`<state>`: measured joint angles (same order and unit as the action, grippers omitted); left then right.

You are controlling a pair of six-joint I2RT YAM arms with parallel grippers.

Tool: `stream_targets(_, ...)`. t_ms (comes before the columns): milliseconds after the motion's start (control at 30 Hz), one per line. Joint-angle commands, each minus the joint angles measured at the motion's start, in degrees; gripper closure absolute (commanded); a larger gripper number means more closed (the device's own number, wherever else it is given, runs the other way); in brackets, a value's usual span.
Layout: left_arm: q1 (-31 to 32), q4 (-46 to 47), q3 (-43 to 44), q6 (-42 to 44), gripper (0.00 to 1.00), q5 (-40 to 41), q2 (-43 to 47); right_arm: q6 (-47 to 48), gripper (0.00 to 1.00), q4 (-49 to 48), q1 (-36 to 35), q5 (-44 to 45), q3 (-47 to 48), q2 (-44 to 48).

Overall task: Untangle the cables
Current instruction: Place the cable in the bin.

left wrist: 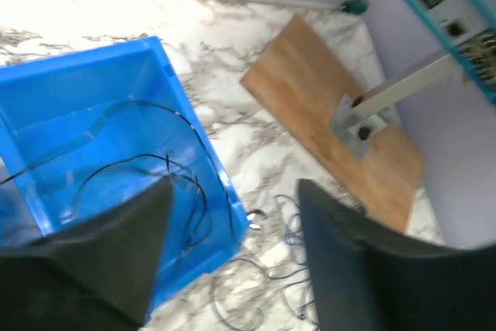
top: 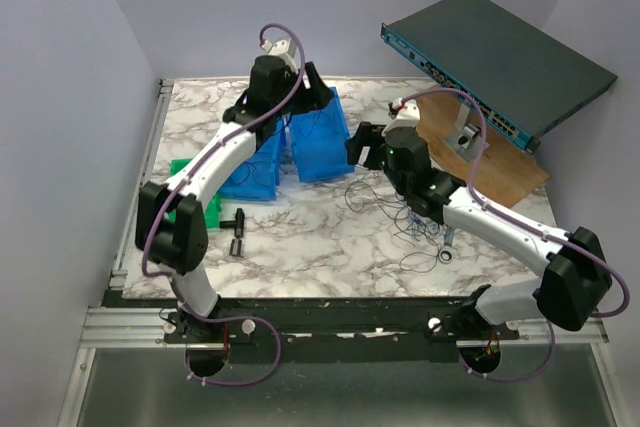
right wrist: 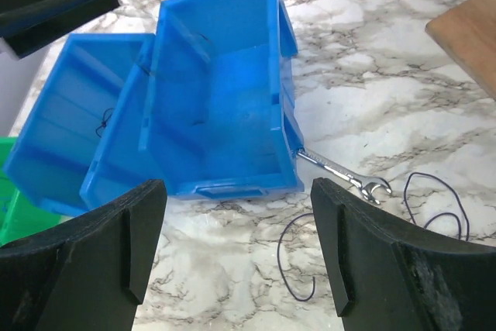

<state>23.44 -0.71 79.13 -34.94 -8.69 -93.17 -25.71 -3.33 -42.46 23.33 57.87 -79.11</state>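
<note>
The cables are thin blue and dark wires, lying in loose curls on the marble table right of the blue bins. In the left wrist view some curl on the table, and dark ones lie inside a blue bin. My left gripper is open and empty above that bin's near edge. My right gripper is open and empty, high over the table in front of the right blue bin. A dark wire loop lies on the table below its fingers.
Two blue bins stand side by side at the back. A silver wrench lies by the right bin's corner. A wooden board and a tilted network switch are at the right. A green bin and a black tool are at the left.
</note>
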Motion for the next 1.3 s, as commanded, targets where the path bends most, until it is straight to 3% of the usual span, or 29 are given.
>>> stream_targets(0, -1.5, -17.5, 16.1, 1.3, 0.23, -3.0, -9.1, 1.8, 0.17, 0.9, 0.4, 2.1, -1.7, 3.6)
stream_targets(100, -1.5, -15.1, 11.4, 2.6, 0.07, -1.4, -4.2, 2.0, 0.17, 1.3, 0.7, 1.1, -2.5, 3.8)
stream_targets(133, -1.6, -15.6, 10.3, 3.5, 0.06, -0.7, -2.6, 2.1, 0.17, 1.2, 0.8, 0.6, -2.6, 4.7)
stream_targets(233, -1.6, -21.4, 8.7, 6.2, 0.06, 4.4, 3.0, 1.9, 0.17, 1.1, 0.9, -2.8, -2.4, 1.5)
stream_targets(367, -1.7, -25.5, -1.2, 7.2, 0.06, 16.0, 15.3, 4.2, 0.19, 0.8, 0.8, -13.2, -0.5, -3.2)
stream_targets(500, -1.7, -32.1, -14.2, -2.0, 0.14, 29.4, 27.2, 3.9, 0.2, -0.9, 0.8, -17.4, 0.2, -6.1)
stream_targets(667, -3.0, -30.8, -29.0, -5.0, 0.2, 31.8, 38.5, 3.4, 0.2, -4.8, 0.8, -21.0, -1.4, -7.1)
stream_targets(767, -6.9, -28.6, -34.4, -5.5, 0.2, 28.1, 40.2, 2.7, 0.21, -5.9, 0.7, -23.7, -2.0, -7.8)
stream_targets(867, -10.4, -24.6, -38.1, -6.5, 0.2, 23.1, 39.5, 1.4, 0.24, -8.2, 0.0, -26.8, -2.9, -8.7)
stream_targets(1033, -13.4, -21.3, -40.0, -6.2, 0.2, 24.7, 38.8, 0.4, 0.25, -7.7, -5.8, -23.5, 1.0, -13.8)
stream_targets(1267, -19.3, -14.2, -47.4, -7.4, 0.23, 24.6, 47.3, -0.6, 0.29, -7.1, -11.9, -23.5, 12.4, -23.8)
